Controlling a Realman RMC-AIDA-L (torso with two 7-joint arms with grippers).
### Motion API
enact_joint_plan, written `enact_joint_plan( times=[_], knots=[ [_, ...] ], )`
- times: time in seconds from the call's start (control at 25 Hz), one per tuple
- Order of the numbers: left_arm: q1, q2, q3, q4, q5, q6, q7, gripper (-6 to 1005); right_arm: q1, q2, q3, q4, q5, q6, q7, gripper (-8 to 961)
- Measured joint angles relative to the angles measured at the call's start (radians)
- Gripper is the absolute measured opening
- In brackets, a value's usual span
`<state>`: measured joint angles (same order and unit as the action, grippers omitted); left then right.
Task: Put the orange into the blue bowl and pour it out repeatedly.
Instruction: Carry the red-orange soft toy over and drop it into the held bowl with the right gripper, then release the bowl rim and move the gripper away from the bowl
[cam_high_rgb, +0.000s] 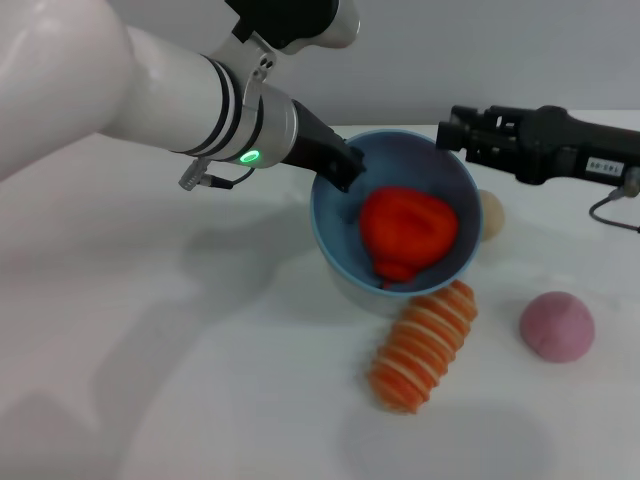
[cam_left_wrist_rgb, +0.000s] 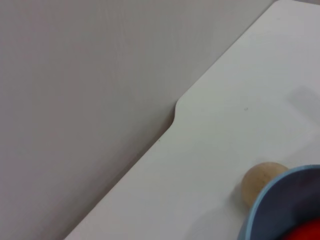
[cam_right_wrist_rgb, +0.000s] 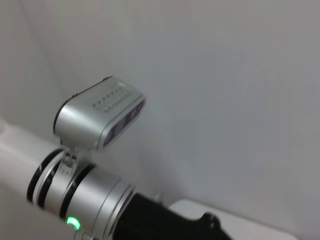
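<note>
Left gripper (cam_high_rgb: 343, 172) reaches from the left in the head view and clamps the far-left rim of the blue bowl (cam_high_rgb: 452, 172), its dark fingers pinching the wall there. That bowl tips toward the front edge of the white table (cam_high_rgb: 180, 400), its mouth facing the camera. Inside it lies the orange (cam_high_rgb: 408, 232), red-orange and resting against the lower wall, its small nub pointing down toward the rim. Just in front of the bowl, below its lower rim, lies an orange-and-cream striped piece (cam_high_rgb: 424, 345). A pink ball (cam_high_rgb: 557, 326) sits to the right of that piece, apart from it. A tan ball (cam_high_rgb: 491, 213) peeks out beside the bowl's right side. Right gripper (cam_high_rgb: 447, 130) hovers at the bowl's far-right rim, coming in from the right edge; I cannot tell how its fingers stand.

From the left wrist camera, a curve of the blue bowl (cam_left_wrist_rgb: 275, 200) fills one corner, with a sliver of the orange (cam_left_wrist_rgb: 307, 231) within. The tan ball (cam_left_wrist_rgb: 261, 181) rests beyond the bowl's outer wall on the white table (cam_left_wrist_rgb: 225, 125), whose notched edge meets a grey wall.

From the right wrist camera, only the left arm (cam_right_wrist_rgb: 85, 200) shows, silver and white with a green light, before a plain grey wall.
</note>
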<state>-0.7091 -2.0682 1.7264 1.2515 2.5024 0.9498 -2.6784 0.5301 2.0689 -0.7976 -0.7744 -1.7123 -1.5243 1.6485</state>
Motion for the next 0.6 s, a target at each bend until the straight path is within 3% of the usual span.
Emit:
enact_joint_plan(
  times=[0.44,0.6],
  knots=[
    [-0.009,0.005,-0.08,-0.144,0.02,-0.044,0.003,-1,-0.091,0.0,0.047,0.014,0.108,0.035,-0.01,544],
    [-0.009,0.004,-0.075,-0.17,0.014,-0.046,0.003,-1,-0.104,0.0,0.053,0.021,0.108,0.045,-0.01,544]
  ],
)
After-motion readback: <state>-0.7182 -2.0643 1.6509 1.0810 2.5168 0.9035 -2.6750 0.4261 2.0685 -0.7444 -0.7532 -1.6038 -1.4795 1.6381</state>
